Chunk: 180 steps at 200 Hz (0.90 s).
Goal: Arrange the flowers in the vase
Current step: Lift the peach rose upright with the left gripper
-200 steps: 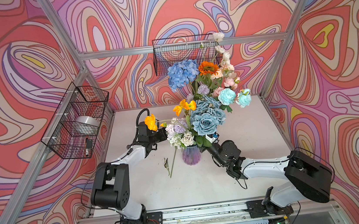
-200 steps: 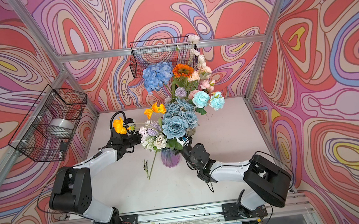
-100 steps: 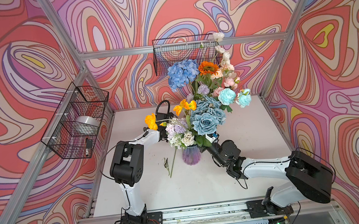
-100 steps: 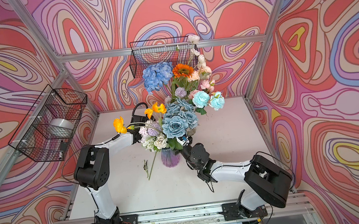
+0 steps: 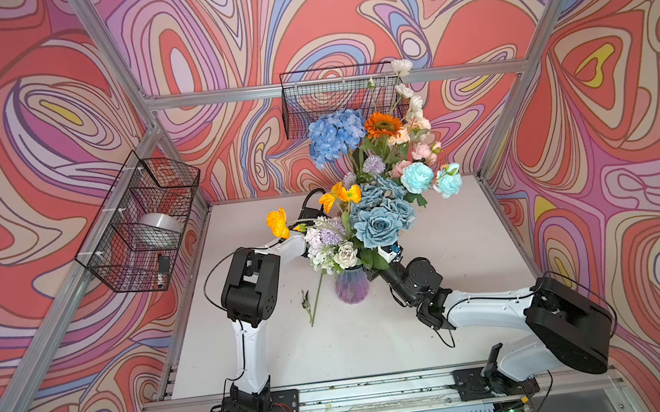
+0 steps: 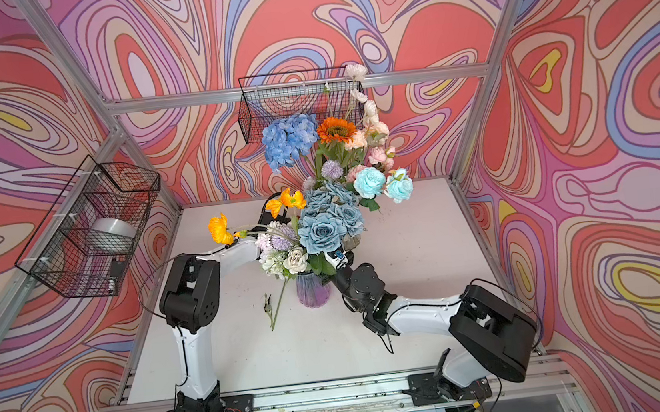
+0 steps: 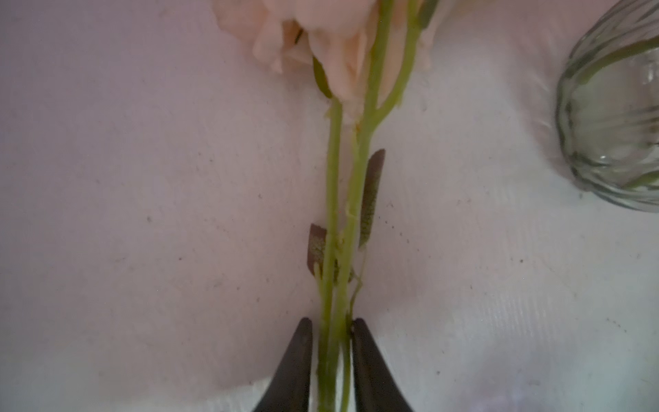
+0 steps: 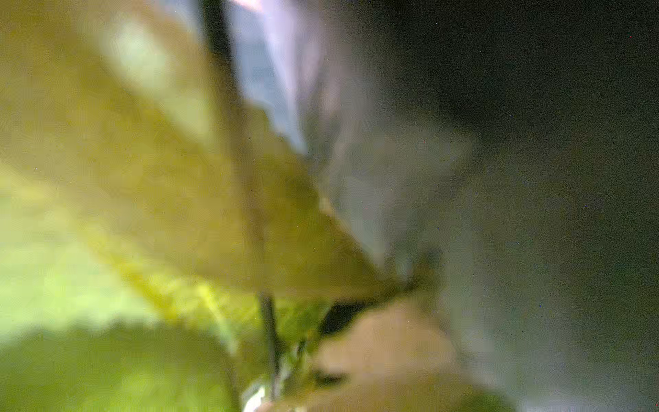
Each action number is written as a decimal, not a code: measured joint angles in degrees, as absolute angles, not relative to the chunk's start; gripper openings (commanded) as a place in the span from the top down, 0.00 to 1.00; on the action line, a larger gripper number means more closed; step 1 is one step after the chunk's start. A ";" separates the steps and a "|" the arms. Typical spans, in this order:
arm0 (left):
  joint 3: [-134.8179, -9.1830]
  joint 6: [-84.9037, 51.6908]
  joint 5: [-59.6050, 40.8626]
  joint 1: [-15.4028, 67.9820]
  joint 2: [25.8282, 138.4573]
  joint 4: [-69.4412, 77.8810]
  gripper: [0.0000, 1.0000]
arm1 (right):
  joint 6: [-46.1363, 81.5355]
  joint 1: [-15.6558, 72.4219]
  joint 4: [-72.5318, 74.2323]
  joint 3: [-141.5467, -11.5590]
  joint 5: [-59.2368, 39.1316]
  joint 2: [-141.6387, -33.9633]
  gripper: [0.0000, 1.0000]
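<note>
The left gripper's [image 7: 333,356] two dark fingers [image 7: 292,367] stand on either side of a small bundle of green stems [image 7: 333,214], closing on it with a slight gap still showing. The stems run away from the fingertips to a pale peach bloom [image 7: 321,32], low over the white table [image 7: 142,178]. Whether they are touching it cannot be told. The glass vase [image 7: 613,114] stands near this bloom, off to one side. In both top views the gripper itself is hidden on the far side of the vase, behind the flowers [image 5: 375,219] already crowded into it. A loose stem [image 5: 315,300] lies on the table just beside the vase.

The right gripper [image 5: 388,252] is buried among the leaves just above the vase's mouth. Its own view is all blurred foliage, so whether its fingers are apart or together cannot be told.

The step in hand looks like the pickup of the peach stem. To do it well, the grip should probably close firmly on every strand so none slips. The lift should be straight up, away from the vase, before swinging the cut end over the mouth. The bouquet looks top-heavy, so the stem should go in gently through a gap, without pushing sideways on the vase.
</note>
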<state>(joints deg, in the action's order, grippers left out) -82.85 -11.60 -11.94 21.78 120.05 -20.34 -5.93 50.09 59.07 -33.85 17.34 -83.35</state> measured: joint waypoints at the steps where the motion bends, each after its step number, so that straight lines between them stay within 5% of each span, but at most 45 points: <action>1: -82.85 -11.62 -11.97 21.78 120.05 -20.34 1.00 | -5.93 50.09 59.07 -33.87 17.34 -83.35 0.53; 67: -75.94 -14.76 -9.65 21.65 114.21 -18.22 1.00 | -5.93 50.09 59.05 -33.85 17.39 -83.35 0.54; 180: -47.09 -27.83 1.58 16.12 59.81 -4.29 1.00 | -4.82 50.09 53.74 -37.36 17.47 -83.33 0.54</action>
